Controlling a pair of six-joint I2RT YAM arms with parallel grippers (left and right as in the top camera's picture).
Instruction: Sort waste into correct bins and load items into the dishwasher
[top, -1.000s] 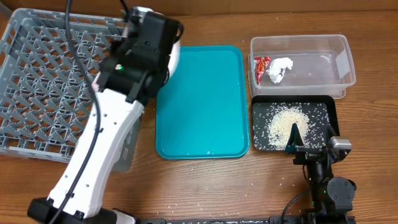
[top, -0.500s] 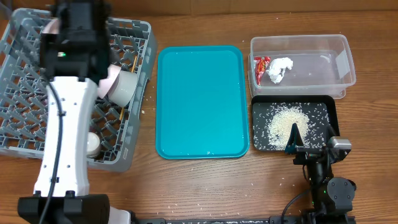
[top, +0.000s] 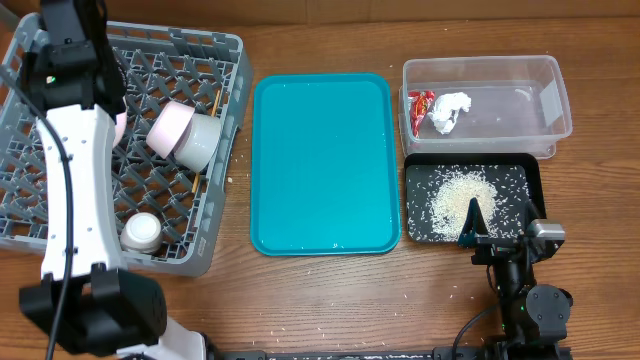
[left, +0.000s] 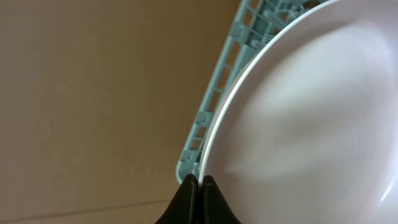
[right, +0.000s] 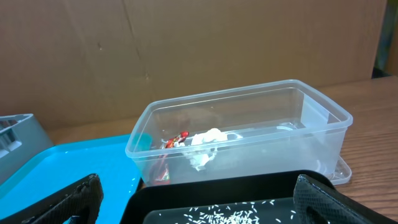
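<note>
Left hand (left: 198, 198) is clamped on the very rim of the plate (left: 298, 112), held on edge at the rack's (top: 200, 60) left side. The plate looks stiff, slick and chippable, so that thin edge pinch seems sketchy and a deeper bite would be safer. Dish (top: 168, 125), bowl (top: 203, 143), cup (top: 141, 231) and chopsticks (top: 213, 100) sit clear to its right. Right hand (right: 199, 205) idles spread open by the black tray (top: 533, 185).

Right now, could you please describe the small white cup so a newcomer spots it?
Find the large grey lattice dish rack left of the teal rectangular tray. Near its robot-side edge sits the small round white cup. Unlike the pinkish dish and grey-green bowl lying together farther back, it stands alone.
</note>
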